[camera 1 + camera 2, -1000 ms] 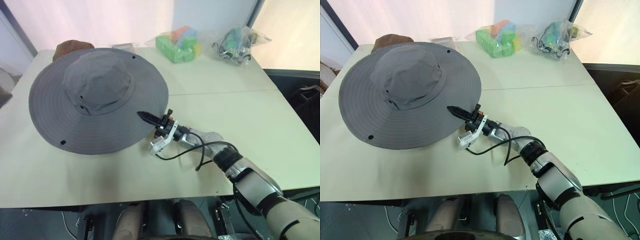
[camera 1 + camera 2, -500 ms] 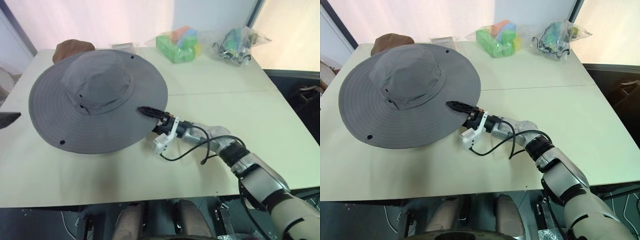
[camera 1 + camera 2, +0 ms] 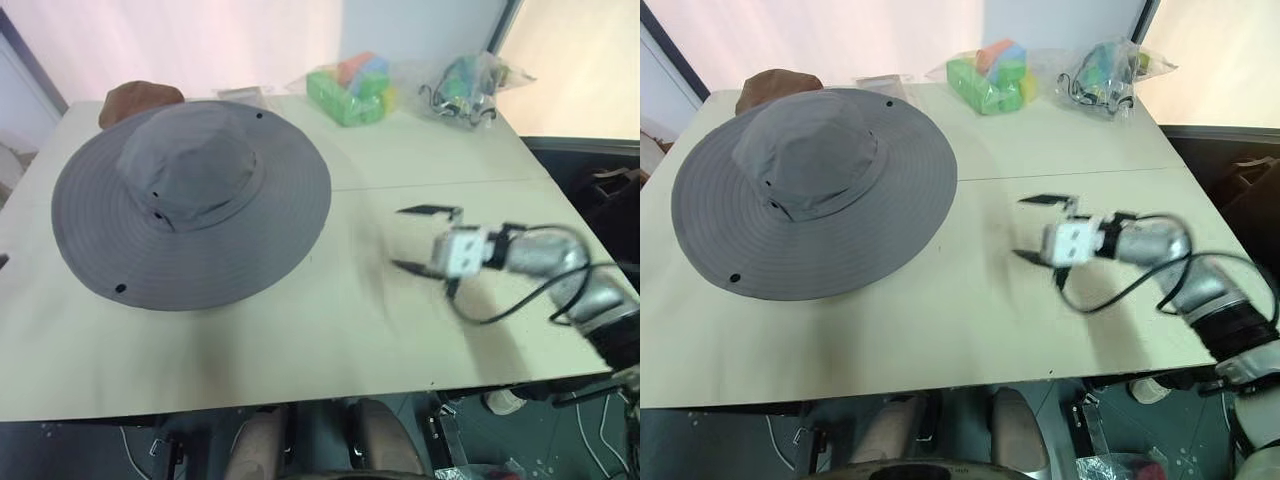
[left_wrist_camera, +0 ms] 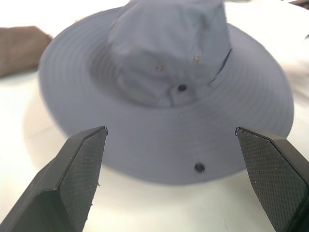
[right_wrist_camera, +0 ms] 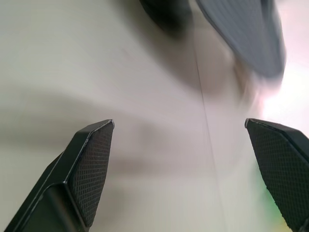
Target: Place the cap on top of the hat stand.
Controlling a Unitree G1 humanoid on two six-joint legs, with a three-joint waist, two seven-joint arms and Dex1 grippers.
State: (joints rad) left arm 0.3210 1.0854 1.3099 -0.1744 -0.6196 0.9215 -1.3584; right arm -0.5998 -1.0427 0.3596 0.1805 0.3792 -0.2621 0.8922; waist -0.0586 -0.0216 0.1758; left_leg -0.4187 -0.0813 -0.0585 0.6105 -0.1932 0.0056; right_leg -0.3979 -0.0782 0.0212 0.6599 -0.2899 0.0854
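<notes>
Pale worktop (image 3: 300,330) fills most of the head view. On its left half lies the cap (image 3: 190,200), brim flat, crown up. Right of centre hovers the right end effector (image 3: 420,240), fingers spread wide, gripping nothing, well apart from the cap. The left end effector (image 4: 178,169) is likewise released, facing the cap. A brown cap (image 3: 140,100) peeks out behind the brim, upper left; bagged toys (image 3: 350,85) sit along the top edge.

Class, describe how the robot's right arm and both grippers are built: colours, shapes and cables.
The right gripper has two thin black fingers on a white boxy mount. Behind it comes a silver-grey rounded wrist, with a black cable looping beside the forearm. In the wrist views, the left gripper and the right show broad black finger pads with a fine cross-hatched texture.
</notes>
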